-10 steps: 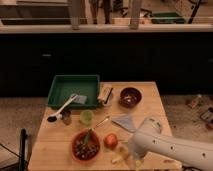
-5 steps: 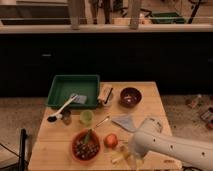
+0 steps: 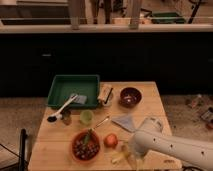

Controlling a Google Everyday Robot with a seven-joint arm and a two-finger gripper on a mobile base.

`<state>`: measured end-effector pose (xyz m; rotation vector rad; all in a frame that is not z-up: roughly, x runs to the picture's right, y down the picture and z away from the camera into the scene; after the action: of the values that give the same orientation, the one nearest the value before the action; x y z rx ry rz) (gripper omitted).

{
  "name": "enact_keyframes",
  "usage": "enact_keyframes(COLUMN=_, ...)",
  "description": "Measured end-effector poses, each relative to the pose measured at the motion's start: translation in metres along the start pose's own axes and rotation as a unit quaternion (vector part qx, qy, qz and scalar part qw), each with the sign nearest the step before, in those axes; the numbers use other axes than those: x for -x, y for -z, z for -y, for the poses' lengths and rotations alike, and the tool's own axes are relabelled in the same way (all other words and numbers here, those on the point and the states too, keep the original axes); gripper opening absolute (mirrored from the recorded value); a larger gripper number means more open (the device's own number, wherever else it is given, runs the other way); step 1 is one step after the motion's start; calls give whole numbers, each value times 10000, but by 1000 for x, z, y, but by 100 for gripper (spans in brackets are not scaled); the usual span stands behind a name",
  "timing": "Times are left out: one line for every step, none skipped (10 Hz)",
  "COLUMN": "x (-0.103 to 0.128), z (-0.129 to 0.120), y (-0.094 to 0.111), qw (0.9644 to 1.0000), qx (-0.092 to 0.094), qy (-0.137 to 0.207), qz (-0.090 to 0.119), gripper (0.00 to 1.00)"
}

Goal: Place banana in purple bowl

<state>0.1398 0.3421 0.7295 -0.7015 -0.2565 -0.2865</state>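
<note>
Possibly the banana (image 3: 118,159) slips: the gripper (image 3: 128,150) sits over it at lower centre, grasp impossible to tell, and the purple bowl (image 3: 130,96) lies well apart, upper centre

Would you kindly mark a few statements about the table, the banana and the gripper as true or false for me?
1. The banana lies in the purple bowl. False: it lies on the table near the front edge, beside the gripper.
2. The green tray sits at the back left of the table as pictured. True.
3. The gripper hovers over the green tray. False: it is low at the front of the table, by the banana.
4. A round orange-red fruit sits just right of the orange bowl as pictured. True.
</note>
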Motion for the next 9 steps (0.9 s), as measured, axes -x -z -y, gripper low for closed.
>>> enact_keyframes(x=0, z=0, y=0, qw=10000, qx=2, qy=3, qz=2, gripper=61)
enact_keyframes(x=1, z=0, y=1, qw=10000, qx=3, qy=13, qz=6, gripper=50)
enact_keyframes(x=1, z=0, y=1, qw=10000, qx=2, qy=16, qz=10, gripper=41)
enact_keyframes(x=1, z=0, y=2, qw=10000, qx=-1, qy=20, qz=17, gripper=30)
enact_keyframes(x=0, z=0, y=3, qw=10000, qx=3, qy=12, qz=23, gripper=20)
enact_keyframes(x=-1, z=-1, y=3, qw=10000, qx=6, qy=-3, qz=29, gripper=10)
enact_keyframes(x=-2, z=-2, y=4, qw=10000, qx=2, qy=-12, qz=33, gripper=3)
enact_keyframes(x=-4, z=-3, y=5, qw=10000, qx=7, qy=-29, qz=26, gripper=0)
enact_keyframes(x=-6, z=-4, y=7, qw=10000, qx=1, qy=-49, qz=16, gripper=0)
